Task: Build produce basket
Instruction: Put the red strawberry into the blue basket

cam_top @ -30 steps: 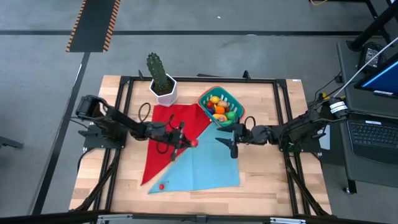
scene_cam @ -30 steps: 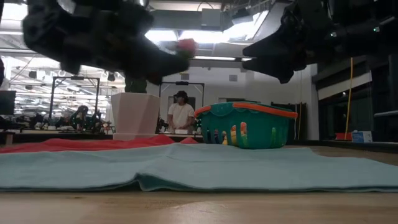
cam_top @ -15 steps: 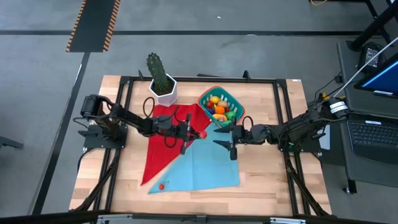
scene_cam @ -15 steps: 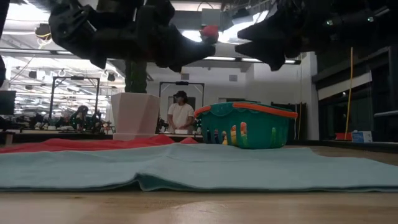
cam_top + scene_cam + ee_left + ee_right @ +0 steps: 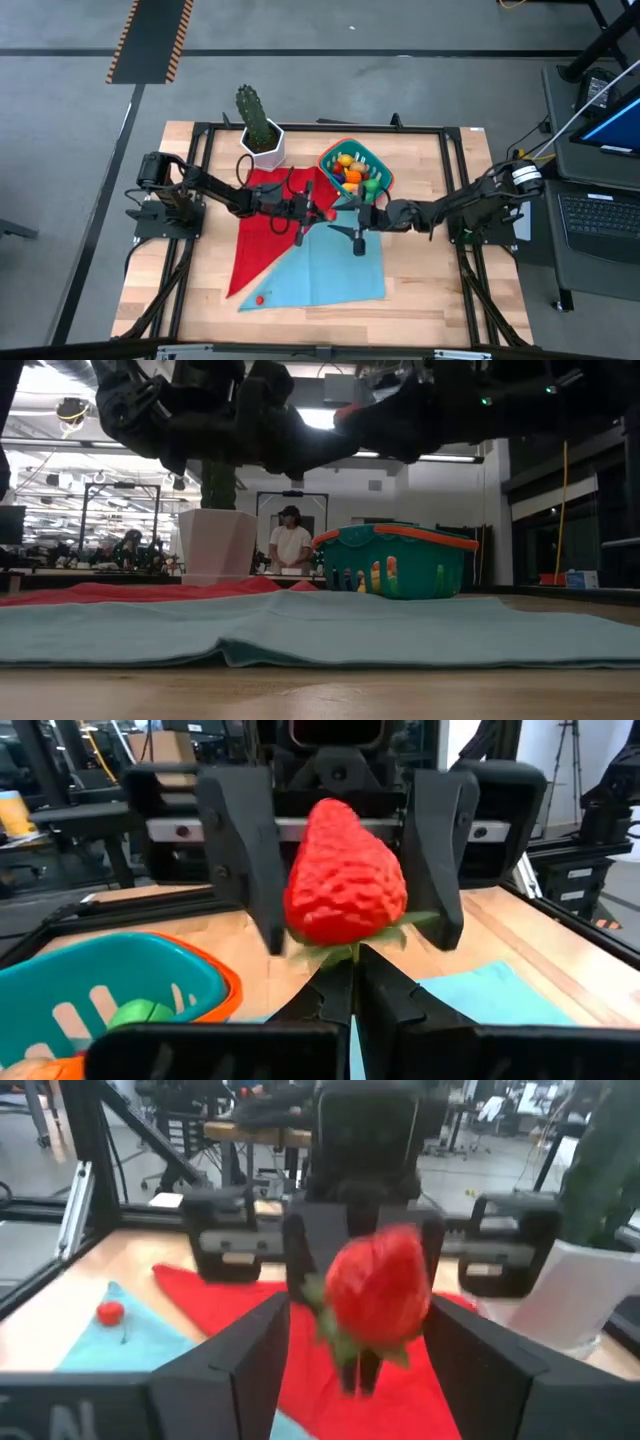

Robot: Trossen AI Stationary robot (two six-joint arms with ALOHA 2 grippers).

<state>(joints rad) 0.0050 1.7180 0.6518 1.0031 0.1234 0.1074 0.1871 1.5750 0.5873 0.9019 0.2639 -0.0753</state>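
Observation:
A red toy strawberry (image 5: pixel 345 875) with a green leafy cap hangs in the air over the cloths, just near of the teal basket (image 5: pixel 355 172), which holds several pieces of produce. My left gripper (image 5: pixel 350 982) is shut on the strawberry. My right gripper (image 5: pixel 360 1308) is open and faces my left one, with one finger on either side of the strawberry (image 5: pixel 378 1295). A small red berry (image 5: pixel 260 298) lies on the blue cloth (image 5: pixel 335 268). My left gripper pinches the strawberry's green leafy cap (image 5: pixel 345 952) between its two fingertips. It comes in level from the table's left side. The strawberry sticks out beyond the fingertips, lifted clear of the cloths. My right gripper: its fingers (image 5: pixel 250 860) flank the strawberry, and I cannot tell whether they touch it.
A white hexagonal pot with a cactus (image 5: pixel 262 140) stands at the far left, beside the basket. A red cloth (image 5: pixel 268 222) lies next to the blue cloth. A person (image 5: pixel 291 545) stands in the room beyond the table.
My left gripper has carried the strawberry toward the table's right and far edges and a little up. My right gripper has moved toward the table's left edge, rolling its wrist, so that its open fingers now stand around the strawberry.

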